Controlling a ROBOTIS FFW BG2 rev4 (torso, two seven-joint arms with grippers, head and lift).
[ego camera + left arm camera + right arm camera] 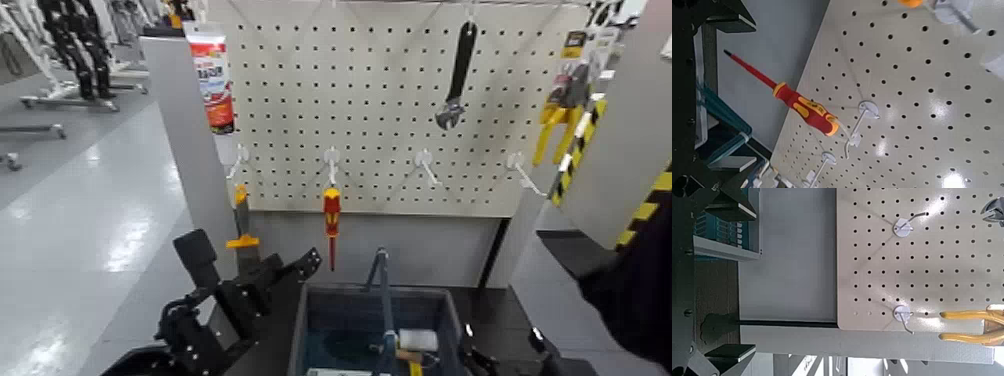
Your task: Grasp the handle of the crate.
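From my head camera, the crate [372,325] sits at the bottom middle of the frame, and its handle [384,300] stands up as a thin bar over the middle of it. A white paint roller [417,341] lies inside the crate, low and to the right. My left gripper [305,266] is in the lower left, just beside the crate's left top corner, and nothing is between its fingers; it looks spread, not touching the handle. My right gripper [505,358] shows only as dark bits in the lower right corner, so I cannot tell if it is spread or pressed together. Behind the crate is a white pegboard [400,100] with a red-and-yellow screwdriver [331,222] hanging in the middle and a wrench [456,80] near the top. In my left wrist camera, the screwdriver [797,106] crosses the middle of the frame on the pegboard, and the blue-grey handle [724,113] shows at the left edge, near my dark fingers. In my right wrist camera, I see the crate [727,223] in the upper left and yellow pliers [969,325] at the lower right. I think the job has barely begun: nothing holds the handle yet, and I must reach over and close on it.
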